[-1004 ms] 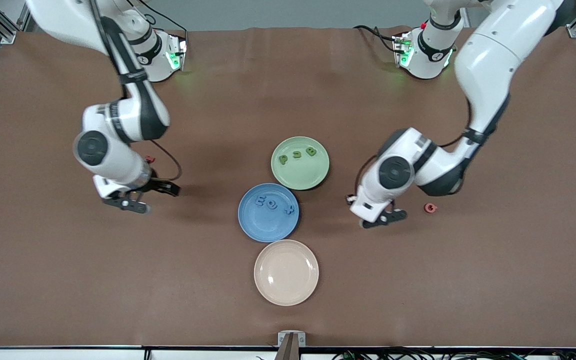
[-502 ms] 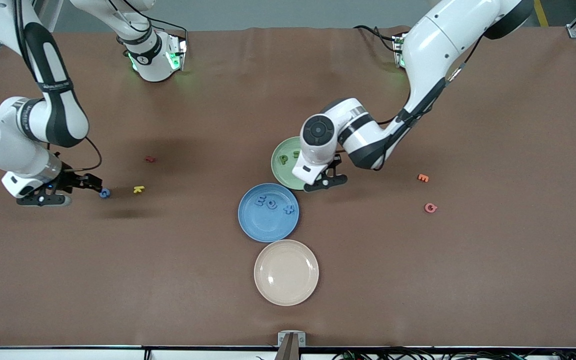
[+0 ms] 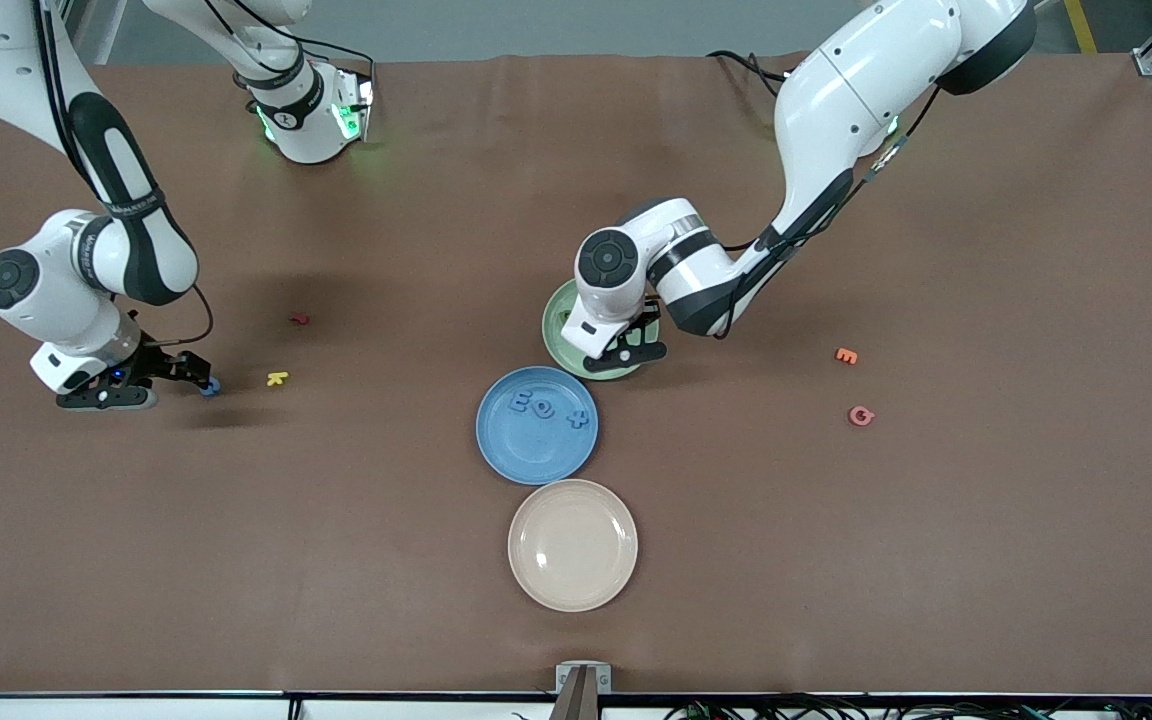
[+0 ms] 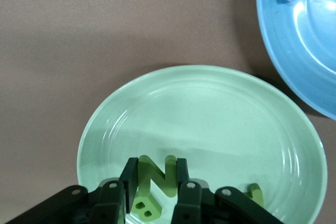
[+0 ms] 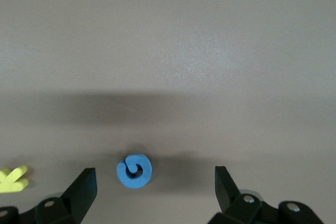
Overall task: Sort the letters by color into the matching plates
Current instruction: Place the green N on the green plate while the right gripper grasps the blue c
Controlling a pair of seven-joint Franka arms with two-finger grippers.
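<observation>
Nearest the front camera sits the cream plate (image 3: pixel 572 545), bare of letters and no part of the sorting, and just above it in that view the blue plate (image 3: pixel 536 452) carries three blue letters (image 3: pixel 547 407). A little farther off, toward the right arm's end of the bench (image 3: pixel 336 560), the last loose blue G (image 5: pixel 134 170) lies flat on the brown surface with a yellow letter (image 3: pixel 277 378) near it and a small red letter (image 3: pixel 299 319) farther still. The right gripper (image 3: pixel 198 378) hangs low right beside that G, its fingers spread wide and holding nothing; in the right wrist view the G sits between the two fingers but well off centre, close to one (image 5: pixel 84 190) and far from the other. That offset is what the coming pick seems to turn on: the gripper probably needs to slide sideways to centre on the letter before dropping and squeezing. The G is round, so no long axis dictates the wrist angle. Toward the left arm's end, a pink G (image 3: pixel 861 415) and an orange letter (image 3: pixel 845 355) lie on the bench, neither wanted. Farthest of the plates, the pale green plate (image 4: pixel 220 108) lies under the left gripper (image 3: pixel 626 350), which is clenched on a green N (image 4: pixel 157 174) held upright over the plate, with a green B (image 4: pixel 144 208) and another green letter (image 4: pixel 254 192) already lying in it; letting go looks like all that remains there.
</observation>
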